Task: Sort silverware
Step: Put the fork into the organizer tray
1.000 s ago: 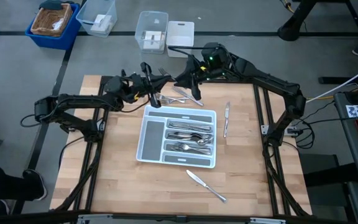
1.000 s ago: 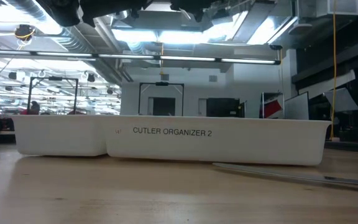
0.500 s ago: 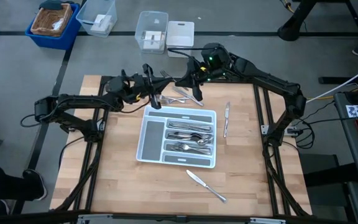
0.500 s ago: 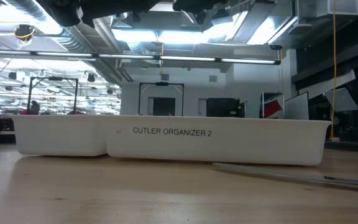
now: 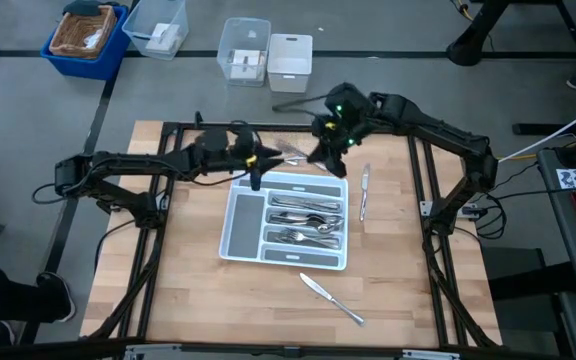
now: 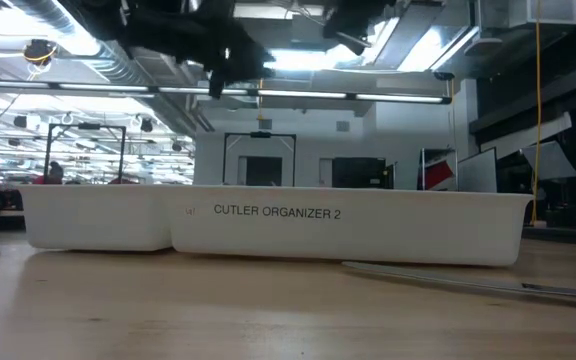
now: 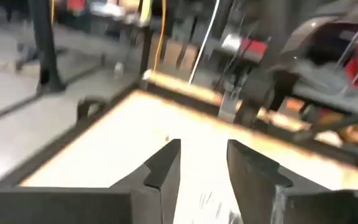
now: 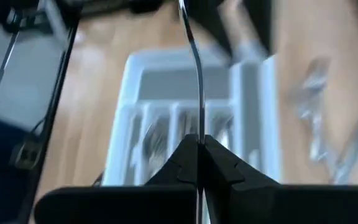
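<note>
The white tray (image 5: 236, 215) lies mid-table with forks and spoons (image 5: 308, 215) in its right compartments. Loose silverware (image 5: 290, 152) lies on the wood just beyond the tray's far edge. One knife (image 5: 365, 190) lies right of the tray and another (image 5: 330, 298) near of it. My left gripper (image 5: 257, 168) hovers open over the tray's far-left corner with nothing between its fingers (image 7: 163, 168). My right gripper (image 5: 325, 150) is above the tray's far-right corner, shut on a thin silver piece (image 8: 194, 68). My right gripper pinches one slim piece of silverware between its two fingers (image 8: 219, 158). The piece shows edge-on and sticks straight out ahead of the fingertips along them (image 8: 198, 127). It is lifted clear above the tray. Which end it has I cannot tell.
Plastic bins (image 5: 266, 55) and a blue basket (image 5: 86, 35) sit on the floor beyond the table's far edge. In the low view the tray wall (image 6: 268, 225) blocks most of the table, with a knife (image 6: 468, 281) lying on the wood in front of it.
Both grippers have moved toward the near edge and a little to the right, from over the loose pile to over the tray's far edge. Both arms now show at the top of the low view, reaching further down than before.
</note>
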Available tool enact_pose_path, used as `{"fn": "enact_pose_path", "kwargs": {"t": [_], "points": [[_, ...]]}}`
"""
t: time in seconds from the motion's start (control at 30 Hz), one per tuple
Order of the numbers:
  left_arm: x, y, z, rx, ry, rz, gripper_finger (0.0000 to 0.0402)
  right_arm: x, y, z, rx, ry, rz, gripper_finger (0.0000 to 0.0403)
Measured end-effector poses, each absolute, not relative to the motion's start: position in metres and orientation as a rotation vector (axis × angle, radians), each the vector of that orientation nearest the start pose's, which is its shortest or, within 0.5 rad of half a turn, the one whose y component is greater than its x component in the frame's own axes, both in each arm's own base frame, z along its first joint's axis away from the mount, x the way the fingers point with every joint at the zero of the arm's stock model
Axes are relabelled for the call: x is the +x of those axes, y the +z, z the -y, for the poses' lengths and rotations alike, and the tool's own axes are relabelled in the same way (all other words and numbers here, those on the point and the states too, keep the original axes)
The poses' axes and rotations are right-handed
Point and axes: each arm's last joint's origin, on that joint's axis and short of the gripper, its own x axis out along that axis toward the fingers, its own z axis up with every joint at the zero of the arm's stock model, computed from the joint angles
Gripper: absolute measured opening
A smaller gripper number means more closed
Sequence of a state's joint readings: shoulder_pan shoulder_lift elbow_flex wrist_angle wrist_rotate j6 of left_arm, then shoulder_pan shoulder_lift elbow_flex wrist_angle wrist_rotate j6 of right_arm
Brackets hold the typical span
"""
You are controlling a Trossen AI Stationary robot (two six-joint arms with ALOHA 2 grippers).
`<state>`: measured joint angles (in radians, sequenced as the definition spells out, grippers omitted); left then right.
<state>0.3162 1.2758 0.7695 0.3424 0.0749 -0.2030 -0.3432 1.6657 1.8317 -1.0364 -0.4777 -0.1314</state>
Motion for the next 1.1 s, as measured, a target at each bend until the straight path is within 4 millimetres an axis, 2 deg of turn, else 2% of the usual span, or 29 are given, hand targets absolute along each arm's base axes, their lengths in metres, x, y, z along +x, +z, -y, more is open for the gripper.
{"fn": "enact_pose_path", "kwargs": {"t": [0.17,0.37,0.57,0.87,1.1], "points": [[0.264,0.26,-0.088,-0.236,0.279,-0.287,0.0117,0.326,0.375,0.069,0.238,0.274,-0.924,0.0007],[0.261,0.256,-0.092,-0.201,0.293,-0.327,0.0112,0.334,0.334,0.038,0.285,0.441,-1.001,0.0007],[0.259,0.257,-0.1,-0.176,0.316,-0.327,0.0113,0.343,0.297,0.033,0.369,0.559,-0.924,0.0006],[0.253,0.251,-0.108,-0.193,0.35,-0.38,0.0113,0.339,0.234,0.029,0.371,0.437,-0.975,0.0007],[0.251,0.25,-0.112,-0.199,0.367,-0.391,0.0114,0.331,0.208,0.011,0.342,0.441,-1.022,0.0009]]}}
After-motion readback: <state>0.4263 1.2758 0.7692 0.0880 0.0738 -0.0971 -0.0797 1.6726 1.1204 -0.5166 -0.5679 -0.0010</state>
